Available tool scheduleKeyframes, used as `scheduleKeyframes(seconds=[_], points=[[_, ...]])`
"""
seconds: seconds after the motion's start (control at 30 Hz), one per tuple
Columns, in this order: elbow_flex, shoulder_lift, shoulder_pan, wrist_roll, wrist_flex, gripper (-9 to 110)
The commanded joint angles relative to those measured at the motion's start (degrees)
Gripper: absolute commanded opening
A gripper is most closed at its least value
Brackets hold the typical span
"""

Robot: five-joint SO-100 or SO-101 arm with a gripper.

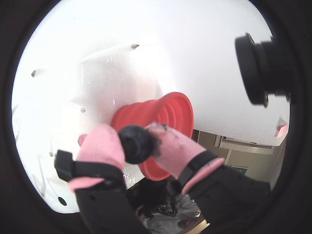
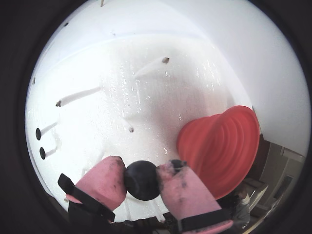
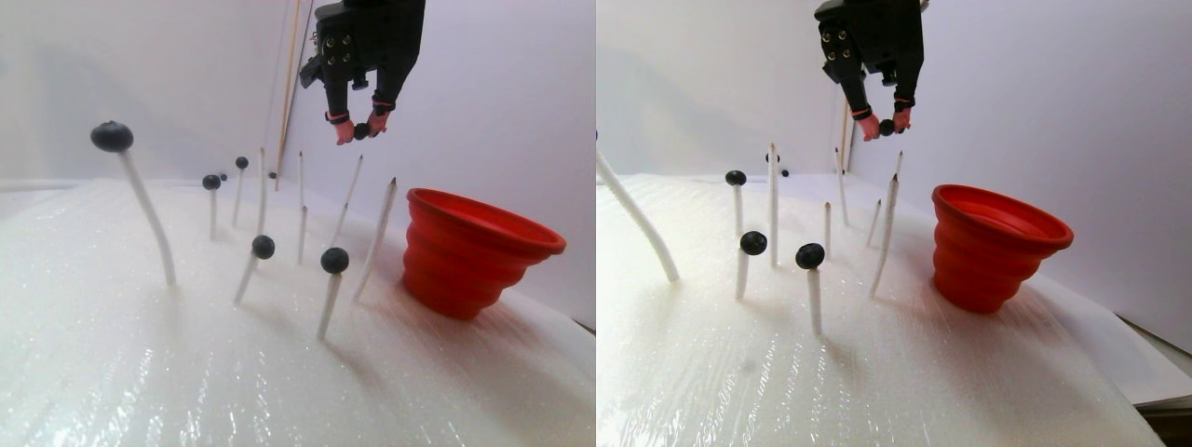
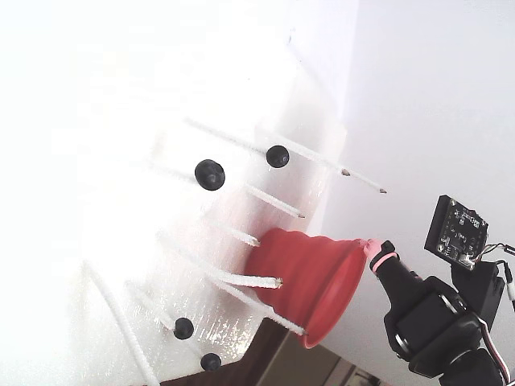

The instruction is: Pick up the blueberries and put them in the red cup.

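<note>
I have one blueberry (image 2: pixel 142 180) pinched between the two pink fingertips (image 2: pixel 103 179) of the claw (image 3: pixel 359 129), which are pressed in on either side of it, so the claw is closed only as far as the berry allows. In the stereo pair view the claw hangs high above the white foam sheet (image 3: pixel 186 372) covering the table, well above and back from the red cup (image 3: pixel 475 247). I judge this height is meant to clear the thin white rods (image 3: pixel 377 237) that stand between it and the cup. The other blueberries (image 3: pixel 334 260) sit perched on rod tips, which keeps each one apart and easy to pluck. The cup stands upright near the sheet's edge, its wide mouth open to receive a drop; I cannot see whether anything lies inside.
</note>
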Motion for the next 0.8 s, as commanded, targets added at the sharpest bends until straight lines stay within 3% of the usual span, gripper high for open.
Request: scheduleKeyframes(seconds=[0.0,0.77], points=[[-3.2,4.5,4.1,0.6,0.1,10],[-7.2,0.5,14.8,5.2,2.0,10]])
